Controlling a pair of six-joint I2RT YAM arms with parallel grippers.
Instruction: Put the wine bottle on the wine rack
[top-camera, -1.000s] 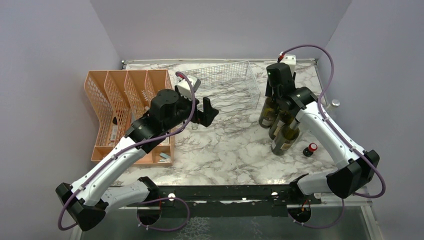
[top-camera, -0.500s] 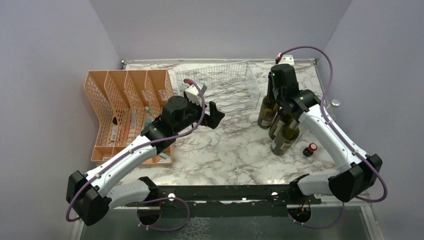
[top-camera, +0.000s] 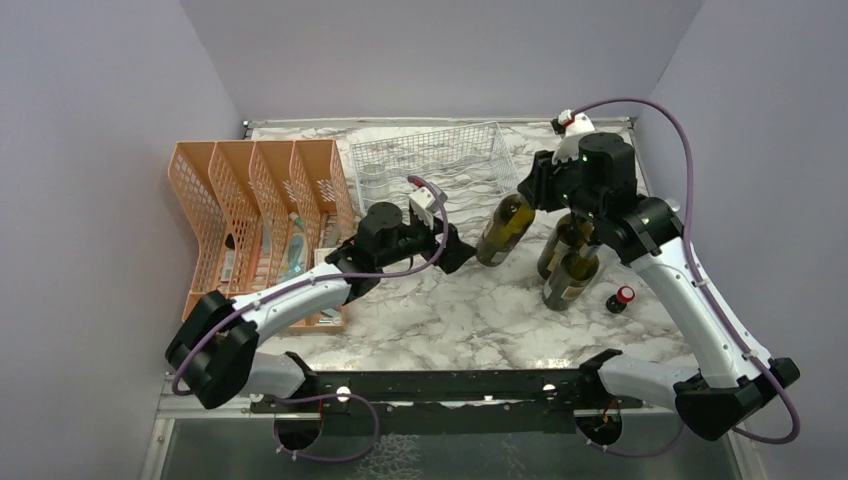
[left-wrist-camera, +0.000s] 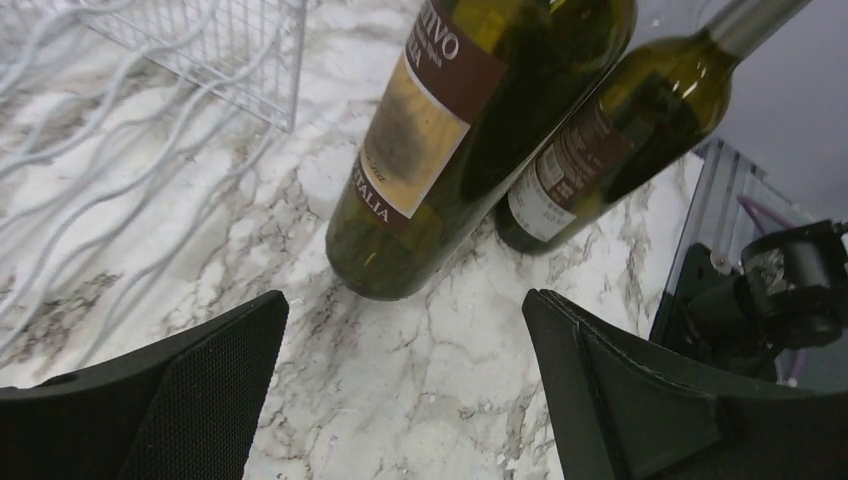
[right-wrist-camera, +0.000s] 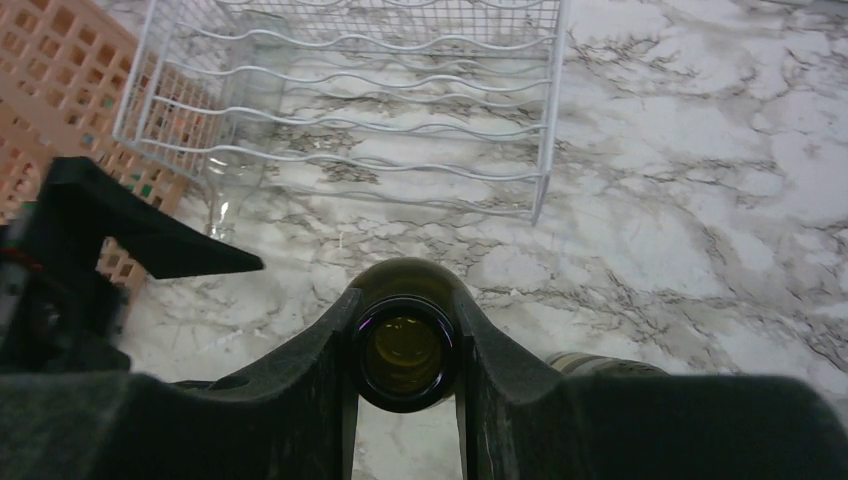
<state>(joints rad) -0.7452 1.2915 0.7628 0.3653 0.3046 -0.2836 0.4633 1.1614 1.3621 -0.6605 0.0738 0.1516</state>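
The wine bottle (top-camera: 503, 230) is dark green with a brown label and leans with its base to the left, just right of the wine rack (top-camera: 440, 160). My right gripper (top-camera: 541, 186) is shut on its neck. The right wrist view looks down the open mouth of the wine bottle (right-wrist-camera: 405, 352) between that gripper's (right-wrist-camera: 405, 300) black fingers, with the white wire wine rack (right-wrist-camera: 370, 100) beyond. My left gripper (top-camera: 455, 245) is open, a short way from the bottle's base. In the left wrist view the wine bottle (left-wrist-camera: 440, 130) hangs low over the marble ahead of the left gripper (left-wrist-camera: 403, 300).
Two more green bottles (top-camera: 568, 270) stand close together under the right arm, one seen behind the held bottle (left-wrist-camera: 620, 130). A small red-capped item (top-camera: 623, 297) sits to their right. An orange mesh organiser (top-camera: 250, 200) fills the left side. A clear glass (right-wrist-camera: 225, 195) bottle lies in the rack's left end.
My right gripper has shut on the bottle's neck and tipped the bottle leftward away from the other two. My left arm has reached right and lower, toward the bottle's base.
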